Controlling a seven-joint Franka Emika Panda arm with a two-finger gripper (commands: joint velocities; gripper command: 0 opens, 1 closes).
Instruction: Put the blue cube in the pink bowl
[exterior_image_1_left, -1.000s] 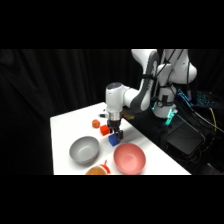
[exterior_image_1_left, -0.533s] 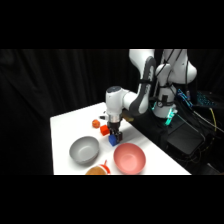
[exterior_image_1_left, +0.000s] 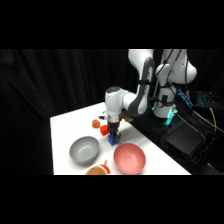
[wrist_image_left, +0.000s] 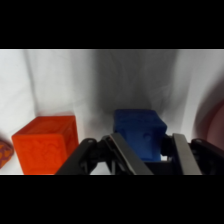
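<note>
The blue cube (wrist_image_left: 139, 131) rests on the white table (exterior_image_1_left: 70, 125), and in the side view the blue cube (exterior_image_1_left: 111, 142) shows just under the fingers. My gripper (wrist_image_left: 150, 156) has come down over it and is closing on it, with one finger against each side. From the side, the gripper (exterior_image_1_left: 114, 137) stands upright over the cube. The pink bowl (exterior_image_1_left: 129, 158) sits close by at the front right of the cube, and its rim (wrist_image_left: 214, 131) shows at the wrist view's right edge.
An orange-red cube (wrist_image_left: 46, 145) stands right beside the blue one, on the far side from the pink bowl (exterior_image_1_left: 103, 129). A grey bowl (exterior_image_1_left: 84, 149) sits front left and an orange bowl (exterior_image_1_left: 97, 170) at the front edge. A small orange object (exterior_image_1_left: 95, 123) lies behind.
The gripper has dropped lower, down around the blue cube. The bowls and cubes have not moved.
</note>
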